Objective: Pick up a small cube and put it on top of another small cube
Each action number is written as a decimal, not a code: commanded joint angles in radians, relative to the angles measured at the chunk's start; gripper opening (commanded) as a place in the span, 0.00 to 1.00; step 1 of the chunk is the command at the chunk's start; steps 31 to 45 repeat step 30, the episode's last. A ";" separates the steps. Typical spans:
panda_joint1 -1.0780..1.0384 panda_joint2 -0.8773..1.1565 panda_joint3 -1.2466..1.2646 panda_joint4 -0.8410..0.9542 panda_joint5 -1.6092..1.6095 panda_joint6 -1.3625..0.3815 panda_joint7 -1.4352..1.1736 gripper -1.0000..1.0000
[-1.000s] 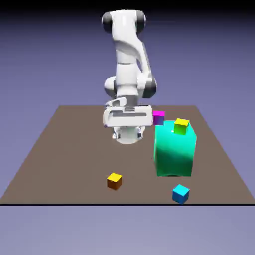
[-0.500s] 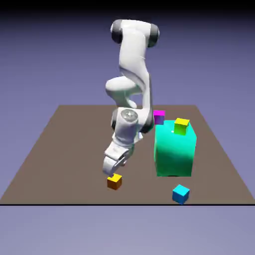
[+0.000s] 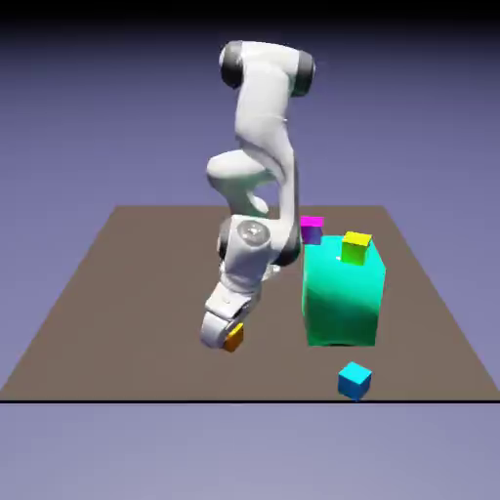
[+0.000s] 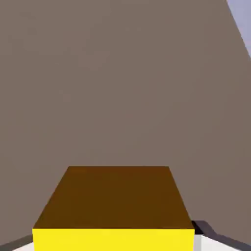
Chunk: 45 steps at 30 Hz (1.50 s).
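We see the gripper [image 3: 227, 337] clamped tight on the small cube [image 4: 113, 211], which sits between the fingers [image 4: 208, 240], its yellow top and orange side facing us.

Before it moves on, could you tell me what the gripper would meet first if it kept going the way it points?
The gripper is already shut on the small cube; beyond it, probably only bare table.
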 commanded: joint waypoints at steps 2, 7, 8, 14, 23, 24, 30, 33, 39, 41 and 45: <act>-0.024 0.016 0.072 0.051 -0.015 -0.039 0.039 0.00; -0.084 0.055 0.254 0.179 -0.052 -0.138 0.136 0.00; -0.096 0.063 0.290 0.204 -0.059 -0.158 0.156 0.00; -0.169 0.110 0.507 0.357 -0.102 -0.277 0.272 0.00; -0.223 0.255 0.657 0.457 -0.183 -0.245 0.401 0.00; -0.222 0.262 0.655 0.455 -0.186 -0.236 0.403 0.00; -0.229 0.149 0.687 0.484 -0.138 -0.375 0.368 1.00; -0.229 0.149 0.687 0.484 -0.138 -0.375 0.368 1.00; -0.229 0.149 0.687 0.484 -0.138 -0.375 0.368 1.00; -0.229 0.149 0.687 0.484 -0.138 -0.375 0.368 1.00; -0.229 0.149 0.687 0.484 -0.138 -0.375 0.368 1.00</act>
